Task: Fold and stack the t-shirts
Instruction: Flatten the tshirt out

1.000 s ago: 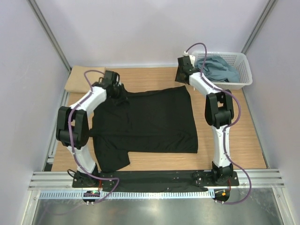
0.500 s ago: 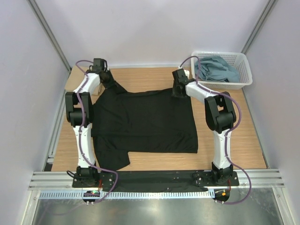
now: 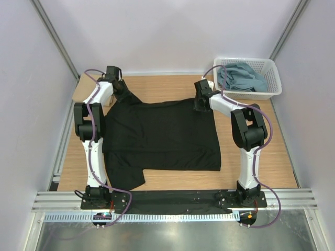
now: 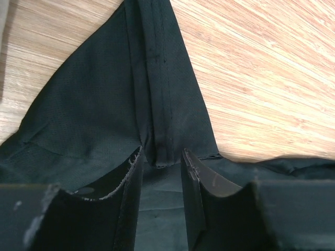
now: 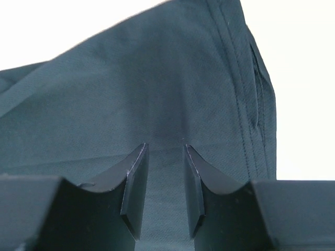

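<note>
Left gripper (image 4: 161, 157): I see the fingers drawn close together with a ridge of black hem between them, not yet pinched, and the cloth lies on the table below the fingertips.
Right gripper (image 5: 166, 151): I read it as nearly closed too, with a narrow gap filled by dark cloth that lies flat beneath the tips.
Black t-shirt (image 3: 162, 136): it lies spread flat on the wooden table (image 3: 251, 151). My left arm is at its far-left corner and my right arm at its far-right corner, neither holding it yet, and a sleeve lies towards the near left.
Blue-grey t-shirt (image 3: 243, 76): crumpled inside the white basket (image 3: 275, 78) at the far right.
Tan t-shirt (image 3: 82, 90): at the table's far-left edge, just beside my left arm.
</note>
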